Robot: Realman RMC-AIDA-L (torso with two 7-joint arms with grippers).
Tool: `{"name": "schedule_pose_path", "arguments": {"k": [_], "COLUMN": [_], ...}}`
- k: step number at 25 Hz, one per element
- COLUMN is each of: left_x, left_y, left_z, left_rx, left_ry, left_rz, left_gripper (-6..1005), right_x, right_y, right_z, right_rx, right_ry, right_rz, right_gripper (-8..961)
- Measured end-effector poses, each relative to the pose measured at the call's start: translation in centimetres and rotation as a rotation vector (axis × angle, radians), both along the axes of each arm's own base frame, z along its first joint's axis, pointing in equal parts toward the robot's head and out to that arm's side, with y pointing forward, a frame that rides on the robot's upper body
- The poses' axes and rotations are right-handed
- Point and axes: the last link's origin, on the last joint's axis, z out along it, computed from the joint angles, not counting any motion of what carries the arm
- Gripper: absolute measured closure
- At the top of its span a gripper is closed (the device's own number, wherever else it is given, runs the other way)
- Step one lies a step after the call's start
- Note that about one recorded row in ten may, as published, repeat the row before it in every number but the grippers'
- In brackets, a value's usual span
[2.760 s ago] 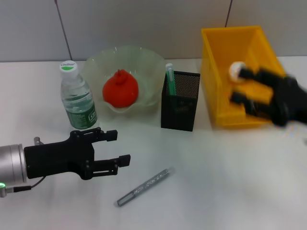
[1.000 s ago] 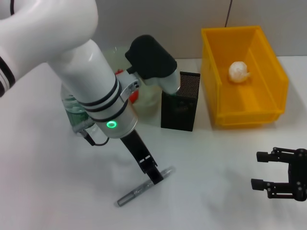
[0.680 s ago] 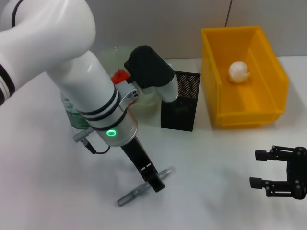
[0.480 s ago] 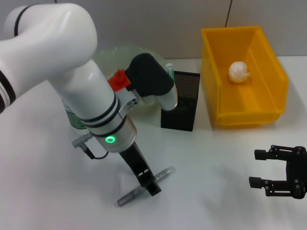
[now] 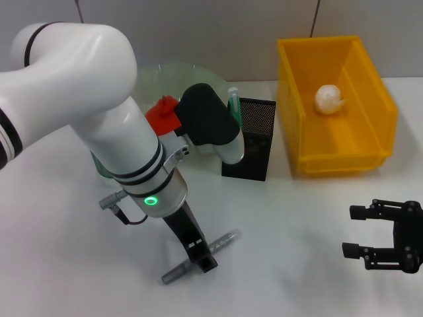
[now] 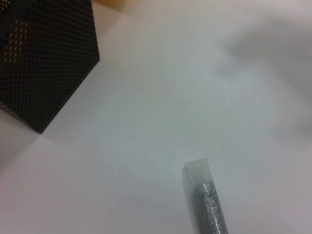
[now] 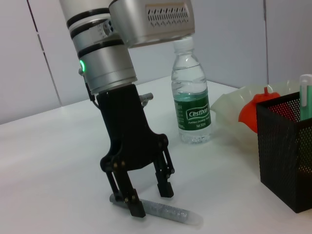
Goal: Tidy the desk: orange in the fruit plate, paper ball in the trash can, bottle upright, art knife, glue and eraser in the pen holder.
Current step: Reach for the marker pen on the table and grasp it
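A: How is the left gripper (image 7: 148,199) placed?

B: It is pointed straight down at the desk (image 5: 297,224), its fingers spread and set astride the art knife (image 5: 198,257), a grey tool in a clear sleeve lying flat. In the right wrist view one fingertip is seen on each side of the sleeve, at or just above the surface; nothing is clamped yet.

A: And the right gripper (image 5: 362,247)?

B: It is parked low at the robot's right, well apart from everything, with its fingers parted and nothing held.

A: What can be counted as done?

B: The orange (image 5: 162,113) is seen in the fruit plate (image 5: 149,76), partly hidden behind the arm. The paper ball (image 5: 329,98) is lying inside the trash can (image 5: 337,155). The bottle (image 7: 191,105) is shown standing upright in the right wrist view, near the plate. A green-capped stick, judged to be the glue (image 5: 233,99), is poking out of the pen holder (image 5: 251,142).

A: What is left?

B: The knife is judged to be the step in hand: it must be gripped, lifted and dropped into the mesh holder, which stands near it. The eraser cannot be found in any view; whether it is already in the holder cannot be told.
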Motion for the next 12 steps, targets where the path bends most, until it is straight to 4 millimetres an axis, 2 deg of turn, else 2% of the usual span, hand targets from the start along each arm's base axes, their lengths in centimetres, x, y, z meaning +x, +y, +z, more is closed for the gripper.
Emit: {"name": "schedule_pose_path", "arguments": {"k": [12], "left_x": [-0.16], "left_y": [0.0], "left_z": [-0.08], "left_rx": [0.002], "left_ry": [0.006], "left_rz": [-0.008], "left_gripper": [525], "right_x": [-0.06], "right_y": [0.02], "right_z": [-0.04], "right_rx": [-0.002], "right_ry": [0.007], "right_rz": [-0.009], "right_gripper": [185]}}
